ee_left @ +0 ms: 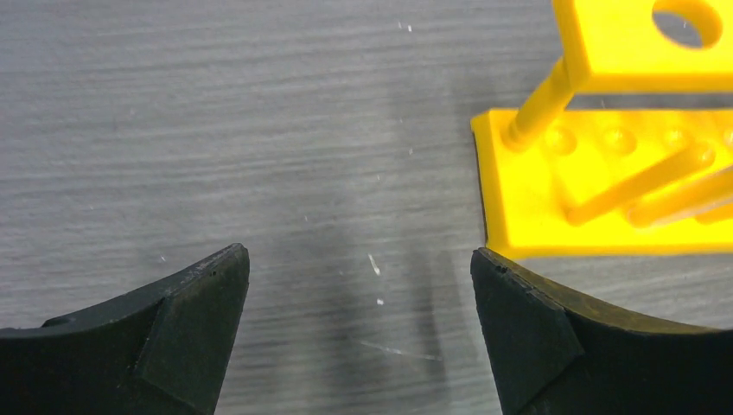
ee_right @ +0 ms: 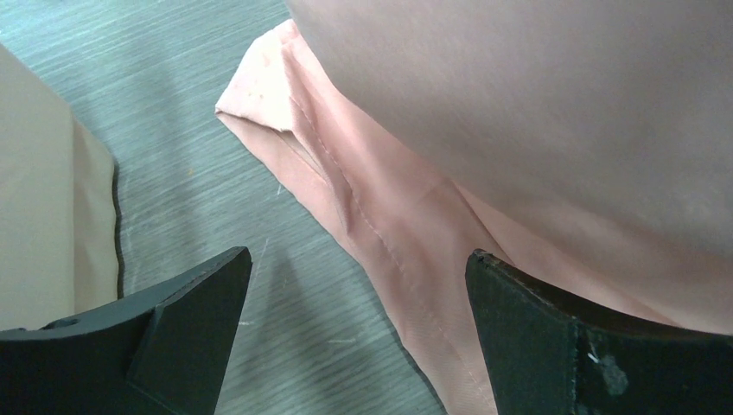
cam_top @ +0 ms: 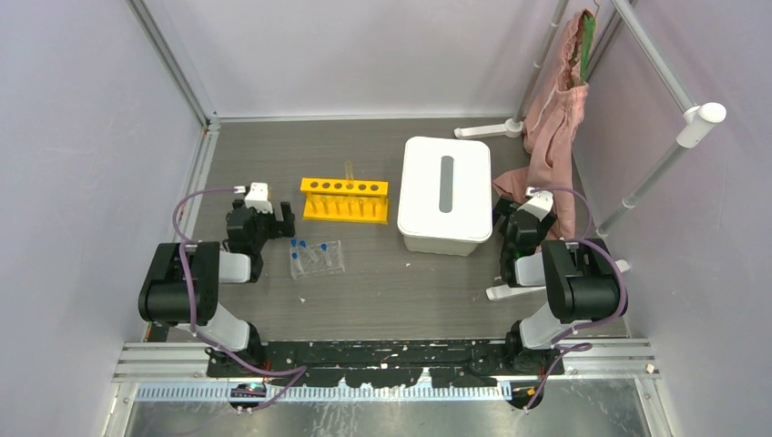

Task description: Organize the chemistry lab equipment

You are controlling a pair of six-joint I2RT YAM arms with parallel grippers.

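Note:
The yellow rack [cam_top: 346, 200] stands mid-table, with its holes in a row. A clear tray [cam_top: 317, 259] in front of it holds small blue-capped vials [cam_top: 299, 244]. My left gripper [cam_top: 258, 196] is open and empty, low over bare table just left of the rack. In the left wrist view the rack's corner [ee_left: 605, 173] sits by the right fingertip [ee_left: 519, 311] of the gripper [ee_left: 359, 285]. My right gripper [cam_top: 537, 205] is open and empty right of the white box; in its wrist view [ee_right: 359, 285] it hangs over the cloth's hem. The squeeze bottle, beakers and cup are out of view.
A white lidded box [cam_top: 446, 193] with a slot on top stands right of the rack and shows in the right wrist view [ee_right: 43, 216]. The pink cloth [cam_top: 555, 137] hangs from the white pole stand [cam_top: 487, 129] and trails onto the table [ee_right: 415, 216]. Frame posts stand at the right.

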